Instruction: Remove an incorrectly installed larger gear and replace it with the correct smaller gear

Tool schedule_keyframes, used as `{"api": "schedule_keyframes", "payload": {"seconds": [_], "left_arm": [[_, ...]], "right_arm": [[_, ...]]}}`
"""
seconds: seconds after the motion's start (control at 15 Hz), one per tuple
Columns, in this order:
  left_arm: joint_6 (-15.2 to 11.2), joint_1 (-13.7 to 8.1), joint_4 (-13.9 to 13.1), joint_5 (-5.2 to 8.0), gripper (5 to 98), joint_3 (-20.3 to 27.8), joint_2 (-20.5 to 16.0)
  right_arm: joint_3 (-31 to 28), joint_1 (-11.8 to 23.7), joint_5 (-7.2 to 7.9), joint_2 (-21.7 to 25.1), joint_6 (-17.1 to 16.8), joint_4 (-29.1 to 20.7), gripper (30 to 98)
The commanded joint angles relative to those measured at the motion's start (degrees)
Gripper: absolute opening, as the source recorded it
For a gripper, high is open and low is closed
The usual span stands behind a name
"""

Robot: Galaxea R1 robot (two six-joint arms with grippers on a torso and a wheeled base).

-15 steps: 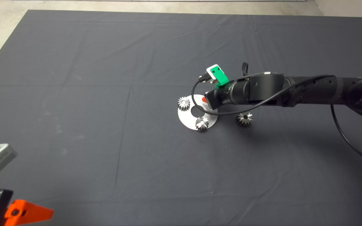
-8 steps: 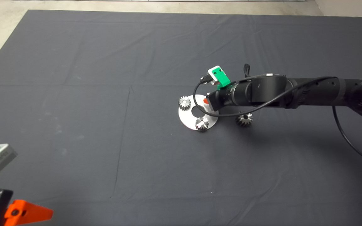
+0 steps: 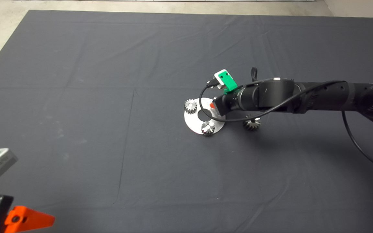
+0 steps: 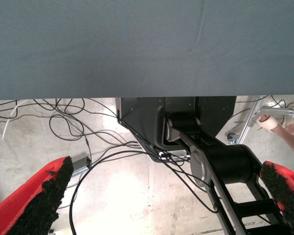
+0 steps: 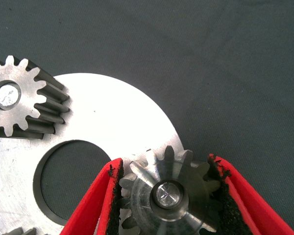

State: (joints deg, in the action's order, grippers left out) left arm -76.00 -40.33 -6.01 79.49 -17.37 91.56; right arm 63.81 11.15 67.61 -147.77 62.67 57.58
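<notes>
At picture centre, the right gripper [image 5: 169,196] pinches the wide steel larger gear with slanted teeth [image 5: 169,188] between its jaws, on the round silver plate [image 3: 193,123]. The small dark-grey smaller gear [image 3: 252,123] lies on the mat just right of the plate. The left gripper [image 4: 161,196] waits at the lower left, jaws spread.

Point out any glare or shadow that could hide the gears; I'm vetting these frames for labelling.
Head view: the plate glares white; the right arm overhangs and shades the smaller gear. Right wrist view: even light, the larger gear has clear teeth in the right gripper. Left wrist view: the parked left gripper frames bright floor.
</notes>
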Motion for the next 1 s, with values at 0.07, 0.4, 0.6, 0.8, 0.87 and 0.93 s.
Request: {"api": "schedule_keyframes", "payload": {"seconds": [0.07,0.4,0.6,0.8,0.87,0.93], "left_arm": [[-0.1,0.1,-0.8,0.22,98.1,0.9,-0.1],[-0.1,0.1,-0.8,0.22,98.1,0.9,-0.1],[-0.1,0.1,-0.8,0.22,98.1,0.9,-0.1],[-0.1,0.1,-0.8,0.22,98.1,0.9,-0.1],[-0.1,0.1,-0.8,0.22,98.1,0.9,-0.1],[-0.1,0.1,-0.8,0.22,98.1,0.9,-0.1]], "right_arm": [[-0.1,0.7,0.07,0.1,0.2,1.3,42.3],[0.2,0.7,0.07,0.2,0.2,1.3,42.3],[0.2,0.7,0.07,-0.1,0.2,1.3,43.3],[0.2,0.7,-0.01,0.0,0.2,1.3,44.5],[0.1,0.8,-0.02,0.2,0.3,1.3,47.0],[-0.3,1.2,0.04,0.4,0.6,1.3,47.9]]}}
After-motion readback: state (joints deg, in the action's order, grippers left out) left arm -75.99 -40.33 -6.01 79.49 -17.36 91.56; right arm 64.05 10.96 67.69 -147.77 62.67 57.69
